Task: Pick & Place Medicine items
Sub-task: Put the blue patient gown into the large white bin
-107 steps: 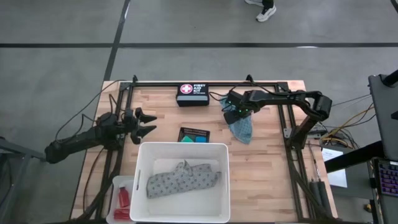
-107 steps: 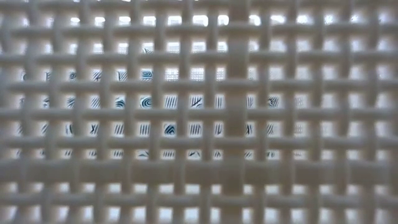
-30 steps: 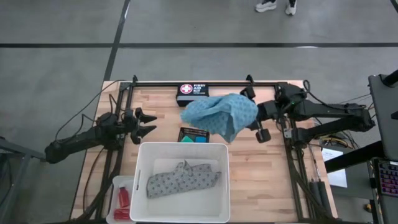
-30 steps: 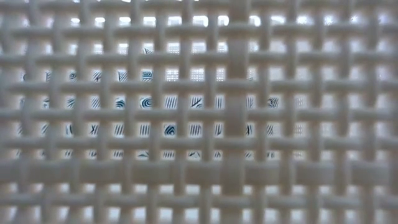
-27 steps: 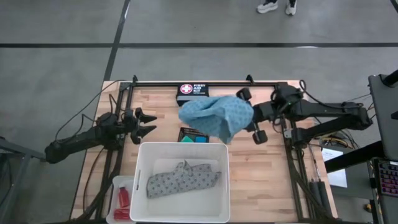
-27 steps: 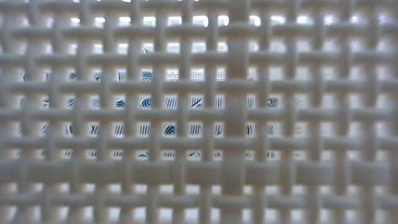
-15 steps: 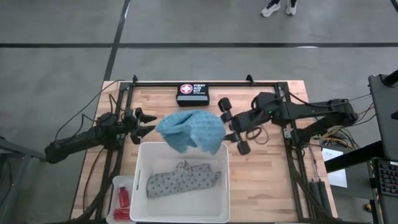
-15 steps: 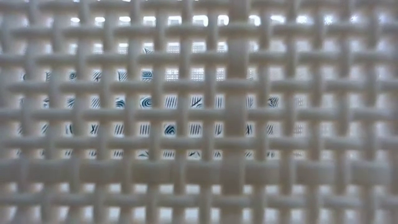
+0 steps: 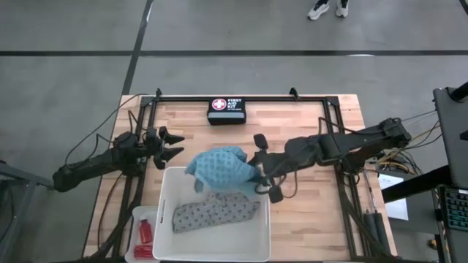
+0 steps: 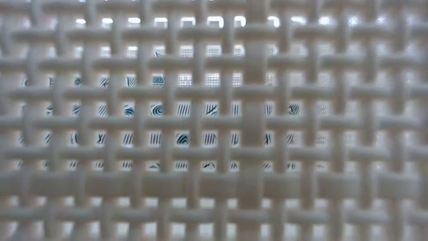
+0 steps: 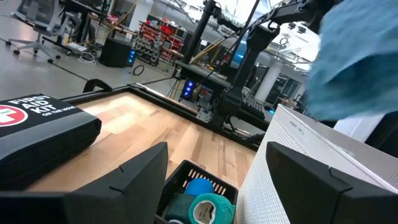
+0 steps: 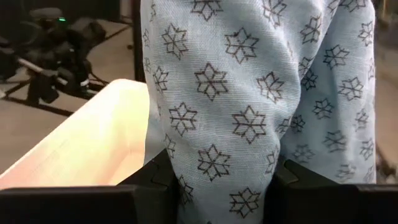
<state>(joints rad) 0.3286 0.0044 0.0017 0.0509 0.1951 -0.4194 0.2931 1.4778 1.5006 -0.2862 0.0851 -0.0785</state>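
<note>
Right gripper (image 9: 252, 177) clenches the teal cloth (image 9: 219, 169), which hangs over the white tub's (image 9: 167, 212) far rim (grey patterned cloth (image 9: 212, 213) already inside); released now, it may drape across the rim and slide out

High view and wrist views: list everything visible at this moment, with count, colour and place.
Teal patterned cloth: one, held above the tub's far edge.
Grey patterned cloth: one, inside the tub.
Big white plastic tub: one, table's near middle.
Small red bottles: at least two, clear tray left of tub.
Black mesh tray: one, holding blue and green rolls, beyond the tub.
Black first aid kit case: one, far edge.
Person's shoes: two, floor beyond.
Left gripper: open, waiting at left.
Right gripper: clamped on the teal cloth.
</note>
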